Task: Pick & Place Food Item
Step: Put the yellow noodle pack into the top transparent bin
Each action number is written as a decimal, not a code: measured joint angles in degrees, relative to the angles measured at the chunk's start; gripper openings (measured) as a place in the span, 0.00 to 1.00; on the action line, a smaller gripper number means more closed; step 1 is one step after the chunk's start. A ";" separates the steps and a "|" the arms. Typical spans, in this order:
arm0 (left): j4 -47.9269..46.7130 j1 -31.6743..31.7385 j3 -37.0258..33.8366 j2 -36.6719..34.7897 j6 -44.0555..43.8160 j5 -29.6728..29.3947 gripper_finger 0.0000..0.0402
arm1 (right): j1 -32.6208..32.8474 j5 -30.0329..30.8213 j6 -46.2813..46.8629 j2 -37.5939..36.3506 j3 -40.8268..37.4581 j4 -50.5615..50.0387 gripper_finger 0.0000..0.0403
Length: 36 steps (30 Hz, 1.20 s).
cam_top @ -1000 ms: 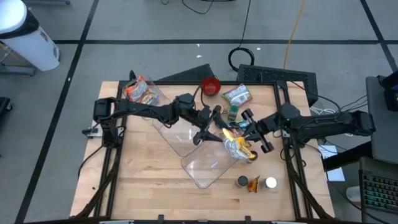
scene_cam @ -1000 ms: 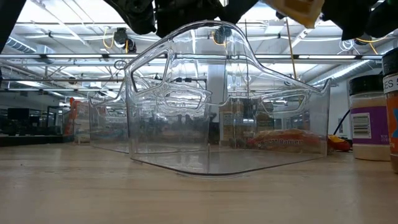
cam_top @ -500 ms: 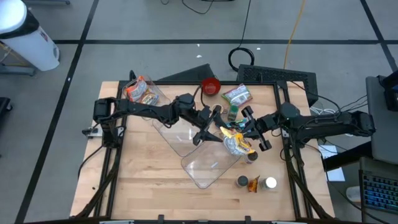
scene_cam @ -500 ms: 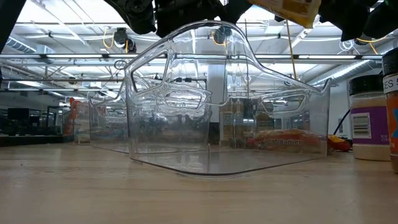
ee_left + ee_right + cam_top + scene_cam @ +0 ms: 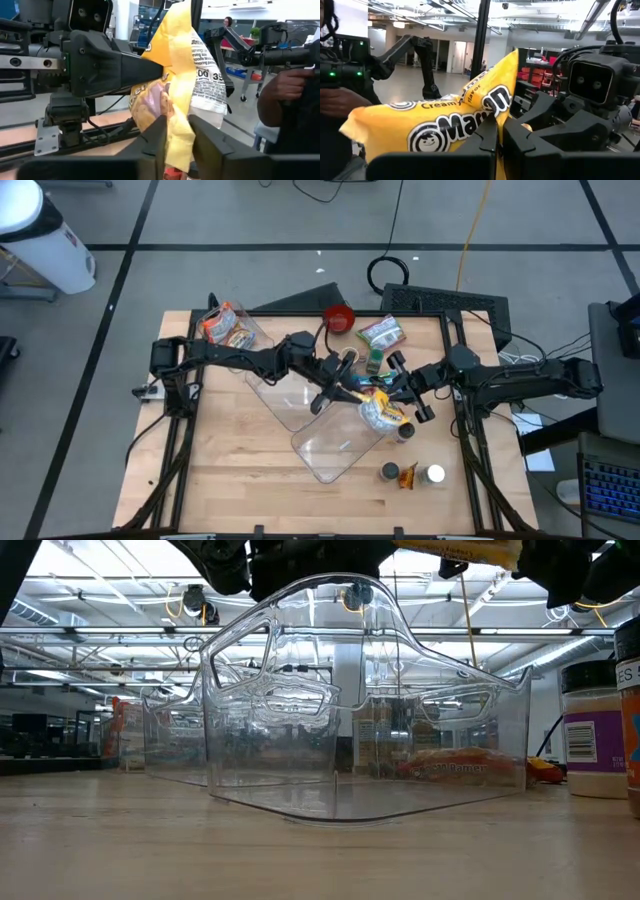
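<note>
Both grippers pinch one yellow snack bag [image 5: 372, 393] in the air above a clear bin [image 5: 335, 442] on the wooden counter [image 5: 240, 470]. The left gripper [image 5: 343, 389] grips one edge of the bag, the right gripper [image 5: 385, 391] the opposite edge, fingers pressed on the wrapper

1. You're looking down on a grey floor [image 5: 250, 220] crossed by dark lines.
2. The wooden worktop [image 5: 250, 470] stands in the middle.
3. A white cylinder [image 5: 45, 240] stands at the far left corner.
4. A keyboard [image 5: 610, 490] sits at the right edge.
5. Ceiling trusses [image 5: 100, 635] and bright lights [image 5: 400, 24] run overhead.
</note>
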 joint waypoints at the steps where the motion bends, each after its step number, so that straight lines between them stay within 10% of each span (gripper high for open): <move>1: -0.02 0.15 0.00 0.00 -0.52 0.02 0.15 | 0.00 0.01 0.00 0.00 0.00 -0.01 0.00; 8: -0.70 4.11 0.00 -1.62 -7.93 9.06 0.01 | -0.03 4.83 3.89 -0.32 0.02 -0.36 0.02; 15: -11.30 7.22 0.00 -8.42 -3.39 8.99 0.01 | 0.00 4.27 6.57 -0.46 0.04 -2.19 0.26; 26: -42.14 7.58 -0.35 -25.24 11.31 -21.02 0.01 | 0.00 4.23 6.90 -0.46 0.04 -4.96 0.56; 36: -39.15 11.12 -18.60 -42.38 5.34 -43.05 0.01 | -0.23 4.43 5.50 -0.46 0.04 -5.78 0.53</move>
